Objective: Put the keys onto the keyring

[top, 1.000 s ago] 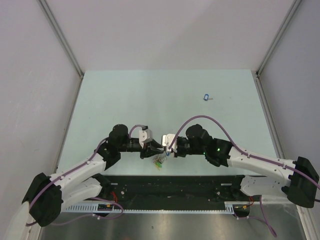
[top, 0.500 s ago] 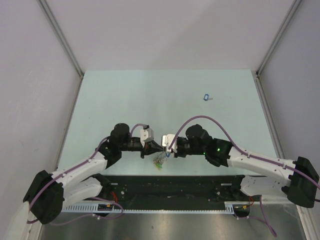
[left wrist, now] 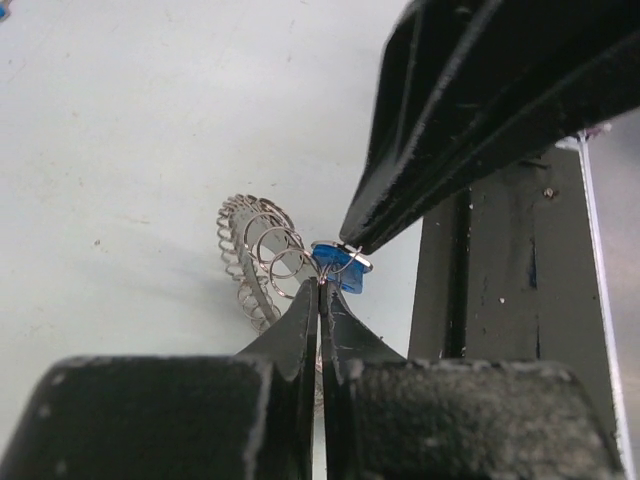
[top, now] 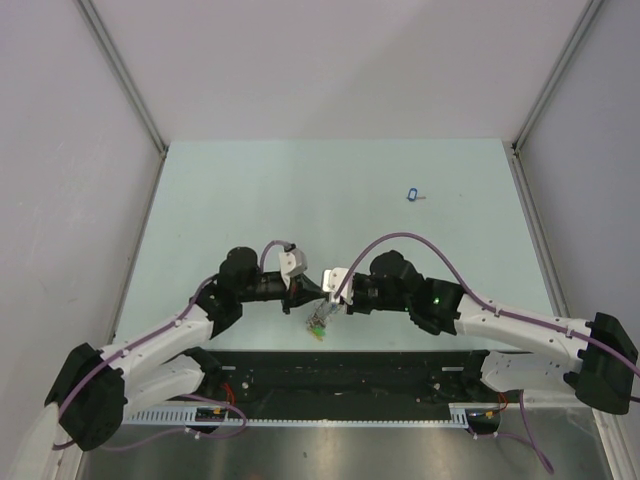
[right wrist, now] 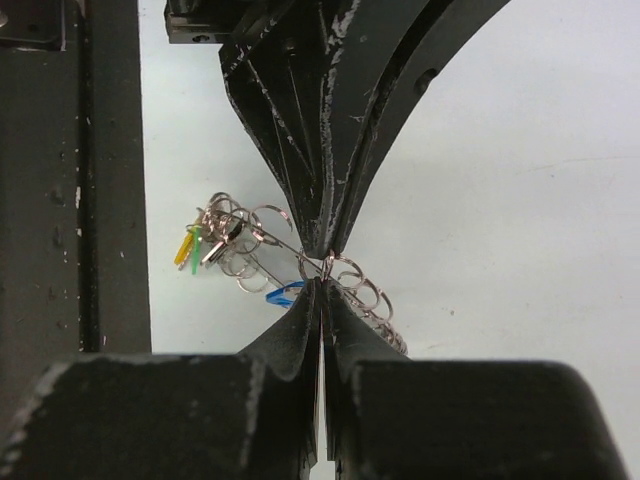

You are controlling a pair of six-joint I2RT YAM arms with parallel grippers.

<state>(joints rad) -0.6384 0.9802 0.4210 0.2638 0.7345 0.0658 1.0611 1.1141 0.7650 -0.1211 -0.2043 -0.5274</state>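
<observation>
My left gripper [top: 313, 296] and right gripper [top: 327, 297] meet tip to tip above the table's near edge, both shut. The keyring [top: 318, 322] hangs below them, a silver ring with many small rings and yellow and green tags [right wrist: 190, 246]. In the left wrist view my left gripper [left wrist: 320, 285] pinches the keyring [left wrist: 255, 245] wire, beside a blue-tagged key [left wrist: 338, 268]. The right fingers [left wrist: 420, 170] touch that key's metal from above. In the right wrist view my right gripper [right wrist: 322, 285] is shut at the ring wire, the blue tag [right wrist: 283, 293] just to its left. A second blue-tagged key [top: 412, 195] lies far right on the table.
The pale green table [top: 250, 200] is walled by white panels with metal posts on the left and right. A black base rail [top: 340, 365] runs along the near edge under the grippers. Purple cables loop over both arms.
The left wrist has turned and moved slightly sideways, and the hanging keyring has shifted a little. The left gripper has closed and the right one stays shut at the same spot.
</observation>
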